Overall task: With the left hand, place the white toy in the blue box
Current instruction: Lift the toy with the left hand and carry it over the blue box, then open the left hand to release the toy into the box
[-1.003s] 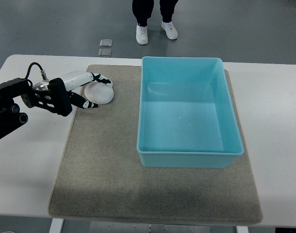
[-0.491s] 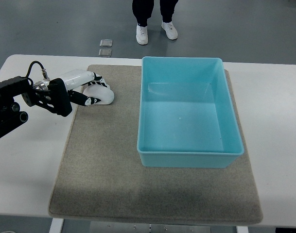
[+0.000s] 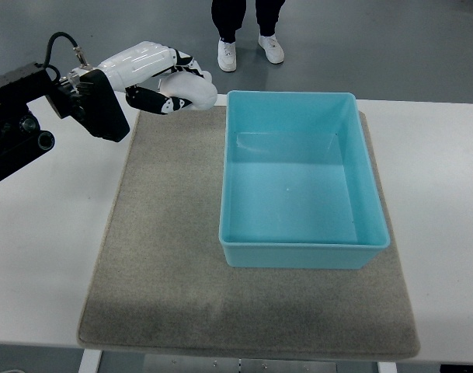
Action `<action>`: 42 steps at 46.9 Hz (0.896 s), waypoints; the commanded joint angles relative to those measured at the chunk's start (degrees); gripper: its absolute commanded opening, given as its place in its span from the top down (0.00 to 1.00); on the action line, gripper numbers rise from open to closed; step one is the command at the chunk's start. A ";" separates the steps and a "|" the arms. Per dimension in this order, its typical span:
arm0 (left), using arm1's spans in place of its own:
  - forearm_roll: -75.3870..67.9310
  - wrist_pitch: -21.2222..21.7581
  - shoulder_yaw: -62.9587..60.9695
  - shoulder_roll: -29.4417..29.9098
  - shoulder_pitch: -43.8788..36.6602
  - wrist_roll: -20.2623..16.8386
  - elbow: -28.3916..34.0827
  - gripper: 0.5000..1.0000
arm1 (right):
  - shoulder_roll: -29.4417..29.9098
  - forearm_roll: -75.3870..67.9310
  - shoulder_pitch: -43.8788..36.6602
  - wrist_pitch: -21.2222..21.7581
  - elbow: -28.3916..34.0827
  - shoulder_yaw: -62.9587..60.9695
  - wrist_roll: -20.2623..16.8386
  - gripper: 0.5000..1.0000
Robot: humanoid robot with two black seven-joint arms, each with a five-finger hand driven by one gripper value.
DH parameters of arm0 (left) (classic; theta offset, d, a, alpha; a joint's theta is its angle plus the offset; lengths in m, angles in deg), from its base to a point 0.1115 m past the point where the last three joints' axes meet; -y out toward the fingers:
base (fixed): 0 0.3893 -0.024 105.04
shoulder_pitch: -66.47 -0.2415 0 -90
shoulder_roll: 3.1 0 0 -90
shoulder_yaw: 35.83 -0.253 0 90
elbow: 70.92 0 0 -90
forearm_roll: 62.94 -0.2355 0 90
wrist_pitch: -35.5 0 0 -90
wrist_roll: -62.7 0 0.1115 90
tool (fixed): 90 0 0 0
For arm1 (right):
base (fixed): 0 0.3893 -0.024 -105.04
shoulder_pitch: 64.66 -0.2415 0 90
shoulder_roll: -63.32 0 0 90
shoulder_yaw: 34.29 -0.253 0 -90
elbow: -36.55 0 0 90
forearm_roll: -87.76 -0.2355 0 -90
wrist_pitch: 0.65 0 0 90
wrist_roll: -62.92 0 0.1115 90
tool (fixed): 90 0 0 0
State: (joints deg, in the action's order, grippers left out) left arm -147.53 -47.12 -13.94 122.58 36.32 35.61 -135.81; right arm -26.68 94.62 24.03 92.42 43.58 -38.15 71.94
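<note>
- Right now the left hand (image 3: 162,78) is up near the top left, above the far left corner of the gray mat (image 3: 174,264).
- Its arm (image 3: 34,109) comes in from the left edge. It is black, with a black cable looping over it.
- The hand is white with dark finger joints, and its fingers (image 3: 154,99) are curled around the white toy (image 3: 191,90).
- The white toy is round and smooth. It sits in the hand's grip, with fingers above it and below it.
- The toy is just to the left of the blue box (image 3: 303,252), close to the box's far left corner, and it is outside the box.
- I cannot tell how high the toy is above the mat.
- The blue box is a big open tub with 4 walls. It sits on the right part of the gray mat, and its floor is bare.
- The gray mat lies flat on the white tabletop (image 3: 438,233), and the tabletop shows on both sides of it.
- On the gray floor past the tabletop, a person (image 3: 248,23) stands in dark pants and 2 white shoes.
- Only the legs and feet of the person show, right at the top edge.
</note>
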 commanded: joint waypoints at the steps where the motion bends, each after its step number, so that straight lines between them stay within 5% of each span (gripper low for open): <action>1: -0.14 -0.61 -0.27 -0.97 1.06 0.02 -3.65 1.00 | 0.00 0.00 -0.01 0.00 0.00 0.00 0.03 0.13; 9: -0.67 -1.31 -2.02 -5.53 0.89 0.11 -9.55 1.00 | 0.00 0.00 -0.01 0.00 0.00 0.00 0.03 0.13; 28: -3.13 -1.31 -11.78 -10.55 0.18 0.20 -9.20 0.99 | 0.00 0.00 -0.01 0.00 0.00 0.00 0.03 0.13; 30: -3.13 -1.23 -12.22 -10.55 -0.17 0.20 -9.20 0.83 | 0.00 0.00 -0.01 0.00 0.00 0.00 0.03 0.13; 33: -2.95 -1.14 -12.05 -10.55 -0.61 0.28 -9.20 0.33 | 0.00 0.00 -0.01 0.00 0.00 0.00 0.03 0.13; 35: -2.60 -1.05 -11.87 -10.55 -0.70 0.28 -9.11 0.12 | 0.00 0.00 -0.01 0.00 0.00 0.00 0.03 0.13; 38: -2.07 -1.05 -11.78 -10.55 -0.79 0.28 -9.11 0.02 | 0.00 0.00 -0.01 0.00 0.00 0.00 0.03 0.13; 42: -1.81 -0.96 -11.70 -10.64 -1.22 0.28 -9.11 0.01 | 0.00 0.00 -0.01 0.00 0.00 0.00 0.03 0.13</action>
State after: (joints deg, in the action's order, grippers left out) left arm -149.49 -48.13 -25.67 112.03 35.42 35.93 -144.93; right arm -26.68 94.62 24.03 92.42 43.58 -38.15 71.96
